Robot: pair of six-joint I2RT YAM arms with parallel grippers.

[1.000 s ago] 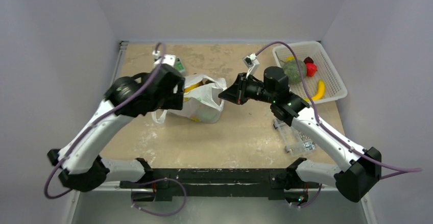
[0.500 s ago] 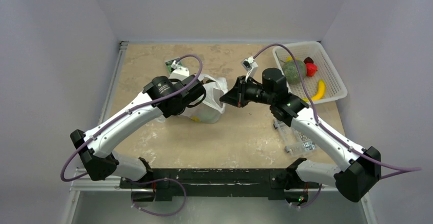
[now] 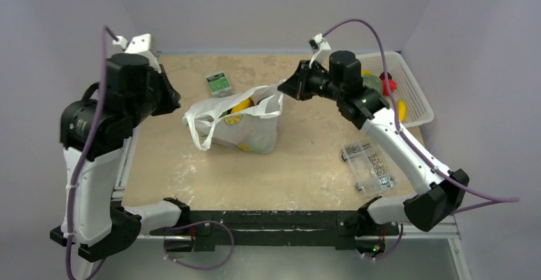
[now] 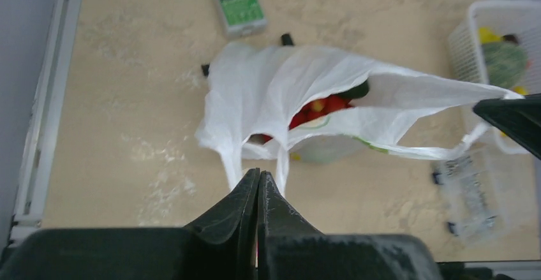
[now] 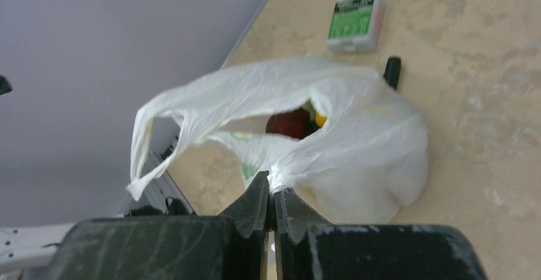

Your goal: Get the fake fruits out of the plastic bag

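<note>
The white plastic bag (image 3: 245, 130) stands in the middle of the table with its mouth pulled open. Red and yellow fake fruits (image 4: 319, 108) show inside it, and are also visible in the right wrist view (image 5: 290, 122). My right gripper (image 3: 282, 92) is shut on the bag's right rim (image 5: 300, 159) and holds it up. High at the left, my left gripper (image 3: 173, 101) is shut with nothing in it (image 4: 258, 176), clear of the bag. The bag's loop handles (image 4: 231, 159) hang loose below its tips.
A white basket (image 3: 418, 111) at the back right holds a green, a red and a yellow fruit. A small green box (image 3: 219, 83) lies behind the bag. A clear box of screws (image 3: 370, 165) lies at the right front. A black stub (image 5: 392, 71) pokes out behind the bag.
My left arm has pulled out of the bag and swung up to the left, its gripper closing on nothing. The right gripper lifted the bag's rim up and back.
</note>
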